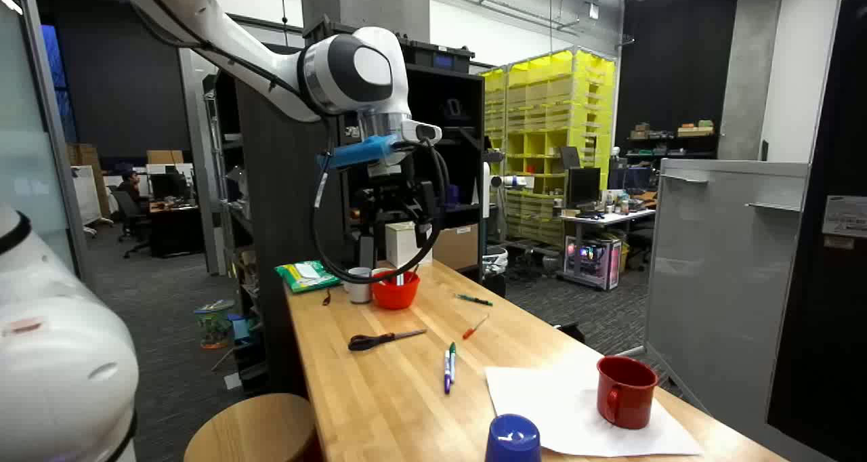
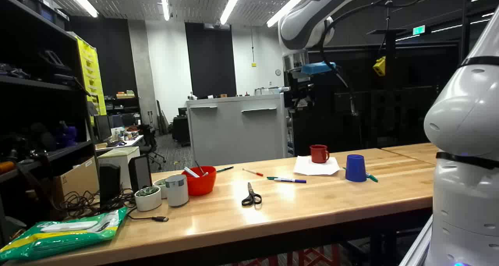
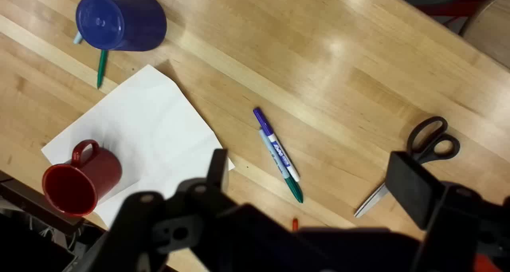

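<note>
Black fingers (image 3: 412, 190) of the gripper (image 3: 314, 176) are spread far apart, and they have hold of nothing. They point down, high over the wooden table (image 1: 379, 387). The arm (image 1: 352, 72), white and grey, reaches out over the table and bends at its wrist so the gripper hangs down. A blue part (image 1: 355, 152) sticks out sideways above the gripper.

Under the gap, in the wrist view, two pens lie side by side on the table, well below the fingers. "EXPO" can be read on the purple and white marker (image 3: 277, 145). The green and pale blue pen (image 3: 276, 159) has some writing too, but it is too blurry to read. Black scissors (image 3: 428, 155) lie near the pens, and one finger hides part of them in that view.

Farther off, a red mug (image 3: 103, 168) stands upright on white paper (image 3: 159, 116). Near it, a blue cup (image 3: 139, 22) is turned upside down and partly hides a green pen (image 3: 101, 69).

Toward the end of the table, in both exterior views, a red bowl (image 2: 202, 185) holds thin things, and a grey cup (image 2: 177, 195) stands beside it. A green and yellow packet (image 2: 78, 238) lies there too; its words cannot be read.

Way back are tall yellow shelves (image 1: 588, 103) and a small green sign (image 2: 419, 30) up high.
</note>
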